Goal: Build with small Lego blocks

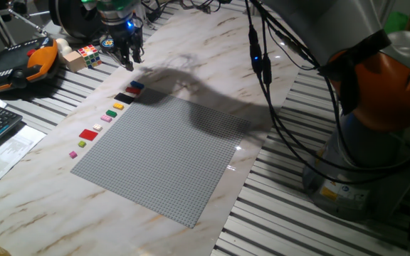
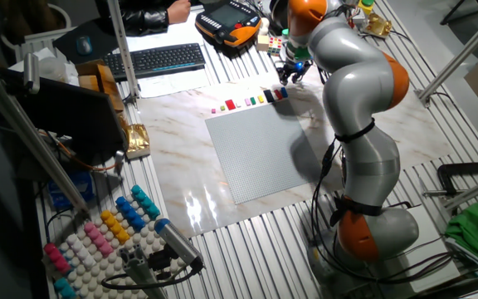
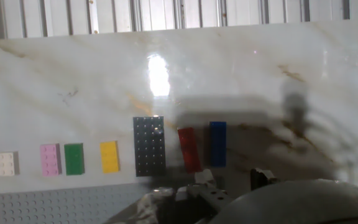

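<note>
Marble worktop [image 1: 191, 50]: small Lego blocks [image 1: 109, 115] in a row just off the grey baseplate [image 1: 169, 153] edge. Gripper [image 1: 129, 62] hovers beyond the blue block [image 3: 217, 144]; finger spread unclear.

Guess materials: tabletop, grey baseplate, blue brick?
Tabletop: looks like polished marble or a marble-look laminate; brown veining, a bright lamp glare. Baseplate: likely moulded plastic, matte; fine stud grid, no glare. Blue brick: likely plastic, studded, slight sheen.

White marble-look tabletop [image 1: 191, 53] has a big grey studded baseplate [image 1: 166, 153] on it, with a row of tiny coloured Lego bricks [image 1: 112, 114] just beside its edge.
</note>
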`<action>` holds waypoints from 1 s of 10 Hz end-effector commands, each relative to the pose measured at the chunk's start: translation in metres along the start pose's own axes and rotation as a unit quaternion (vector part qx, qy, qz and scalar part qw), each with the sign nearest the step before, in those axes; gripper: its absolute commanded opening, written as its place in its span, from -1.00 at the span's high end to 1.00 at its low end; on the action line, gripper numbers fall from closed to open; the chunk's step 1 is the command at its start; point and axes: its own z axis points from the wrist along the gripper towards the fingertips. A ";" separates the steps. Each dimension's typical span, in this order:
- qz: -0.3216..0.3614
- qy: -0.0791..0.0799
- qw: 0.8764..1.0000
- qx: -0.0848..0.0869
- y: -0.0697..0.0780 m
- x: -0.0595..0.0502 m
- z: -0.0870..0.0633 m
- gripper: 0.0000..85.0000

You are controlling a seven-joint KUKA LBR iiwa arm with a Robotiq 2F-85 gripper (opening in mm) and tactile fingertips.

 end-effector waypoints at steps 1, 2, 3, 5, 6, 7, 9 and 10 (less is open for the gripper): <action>0.008 0.003 1.000 0.001 0.000 0.000 0.000 0.07; 0.013 -0.001 1.000 0.004 0.000 0.000 0.000 0.06; 0.015 -0.004 1.000 0.002 0.000 0.000 0.000 0.03; 0.015 -0.011 1.000 0.000 0.000 -0.001 0.003 -0.03; 0.007 -0.018 1.000 0.005 -0.003 -0.005 0.008 -0.06; -0.001 -0.020 1.000 0.001 -0.006 -0.008 0.013 -0.07; -0.008 -0.018 1.000 -0.006 -0.006 -0.015 0.020 -0.08; -0.007 -0.020 1.000 -0.013 -0.005 -0.017 0.027 -0.08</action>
